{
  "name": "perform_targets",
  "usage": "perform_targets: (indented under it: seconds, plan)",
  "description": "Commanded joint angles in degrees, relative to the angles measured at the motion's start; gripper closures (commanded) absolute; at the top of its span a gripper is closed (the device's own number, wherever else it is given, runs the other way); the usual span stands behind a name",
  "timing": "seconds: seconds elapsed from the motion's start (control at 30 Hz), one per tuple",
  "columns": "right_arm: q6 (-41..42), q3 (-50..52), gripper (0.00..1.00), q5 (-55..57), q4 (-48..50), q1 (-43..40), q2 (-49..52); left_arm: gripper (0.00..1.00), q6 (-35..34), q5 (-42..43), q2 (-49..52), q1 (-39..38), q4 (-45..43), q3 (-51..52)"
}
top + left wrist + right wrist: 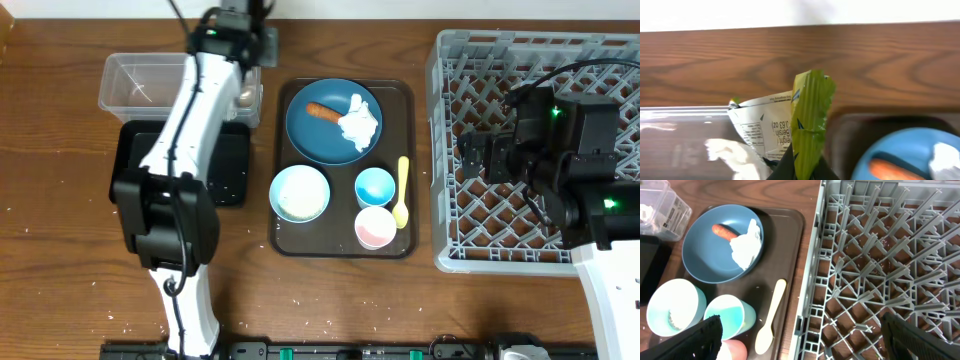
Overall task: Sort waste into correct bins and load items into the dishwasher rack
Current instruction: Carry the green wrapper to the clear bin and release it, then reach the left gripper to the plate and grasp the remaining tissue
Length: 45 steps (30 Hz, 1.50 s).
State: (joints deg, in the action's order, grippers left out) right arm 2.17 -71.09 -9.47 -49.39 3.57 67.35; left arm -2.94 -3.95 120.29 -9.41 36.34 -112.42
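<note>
Overhead: the left jaws, hidden under the wrist, are hanging over the right end of the tub (130,85). The left arm (190,110) is covering half the black tray (232,168). The right jaws are hovering over the rack (442,200).

Left wrist: jaws are pinching shut on one paper scrap (772,122). The plate (900,150) is cut off lower right.

Right wrist: jaws are gaping empty. Between them are lying one spoon (771,315) and the rack edge. One blue cup (730,316) and one pink cup (734,351) are sitting leftward.

Overhead downward, wrists close, all share plate (310,135)
</note>
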Motion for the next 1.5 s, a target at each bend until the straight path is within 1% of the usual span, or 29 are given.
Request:
perform_targets:
  seconds: [0.0, 0.13, 0.27, 0.3, 0.37, 0.4, 0.47, 0.53, 0.6, 0.67, 0.7, 0.73, 0.8, 1.0, 1.17, 1.33, 1.47]
  plan:
    - [0.6, -1.1, 0.01, -0.7, 0.5, -0.2, 0.2, 0.94, 0.7, -1.3, 1.7, 2.9, -1.4, -0.6]
    - [0.6, -1.1, 0.01, -0.7, 0.5, -0.2, 0.2, 0.94, -0.2, -1.2, 4.2, 6.0, -1.3, -0.6]
    - [0.6, -1.1, 0.01, -0.7, 0.3, -0.2, 0.2, 0.93, -2.1, -1.2, 4.9, 7.5, 3.3, -0.4]
    - [0.6, -1.1, 0.01, -0.7, 0.3, -0.2, 0.2, 0.89, -2.1, -1.2, 4.9, 7.5, 4.3, -0.4]
    - [0.6, -1.1, 0.01, -0.7, 0.5, -0.2, 0.2, 0.68, -2.1, -1.2, 4.9, 7.3, 6.2, -0.4]
    - [0.6, -1.1, 0.01, -0.7, 0.5, -0.2, 0.2, 0.53, -2.1, -1.2, 4.9, 7.2, 6.7, -0.4]
    - [0.6, -1.1, 0.01, -0.7, 0.5, -0.2, 0.2, 0.35, -2.1, -1.2, 4.9, 6.9, 7.6, -0.4]
    - [0.6, -1.1, 0.01, -0.7, 0.5, -0.2, 0.2, 0.27, -2.1, -0.9, 4.9, 6.4, 7.8, -0.4]
    - [0.6, -1.1, 0.01, -0.7, 0.4, -0.2, 0.2, 0.25, -2.1, 1.4, 4.8, 5.7, 7.8, -0.5]
    - [0.6, -1.1, 0.01, -0.7, 0.4, -0.2, 0.2, 0.25, -2.0, 7.0, 4.6, 4.5, 7.8, -0.7]
    - [0.6, -1.1, 0.01, -0.7, 0.5, -0.2, 0.2, 0.25, -1.1, 11.1, 4.6, 3.6, 7.8, -0.7]
    - [0.6, -1.1, 0.01, -0.7, 0.5, -0.2, 0.2, 0.25, 1.5, 15.6, 4.7, 2.3, 7.8, -0.7]
    - [0.6, -1.1, 0.01, -0.7, 0.5, -0.2, 0.2, 0.25, 5.3, 19.3, 4.9, -0.1, 7.8, -0.6]
    - [0.5, -1.1, 0.01, -0.6, -0.4, -0.2, 0.2, 0.25, 13.8, 19.8, 6.5, -7.8, 7.8, 0.9]
    - [0.5, -1.0, 0.01, -0.6, -0.9, -0.2, 0.2, 0.25, 14.6, 19.8, 9.0, -12.0, 8.0, 1.2]
    - [0.5, -1.0, 0.01, -0.7, -1.0, -0.2, 0.2, 0.25, 19.0, 19.7, 11.7, -15.5, 7.4, 1.2]
    - [0.5, -1.0, 0.01, -0.6, -1.7, -0.2, 0.2, 0.25, 19.0, 19.5, 14.7, -16.8, 5.5, 1.2]
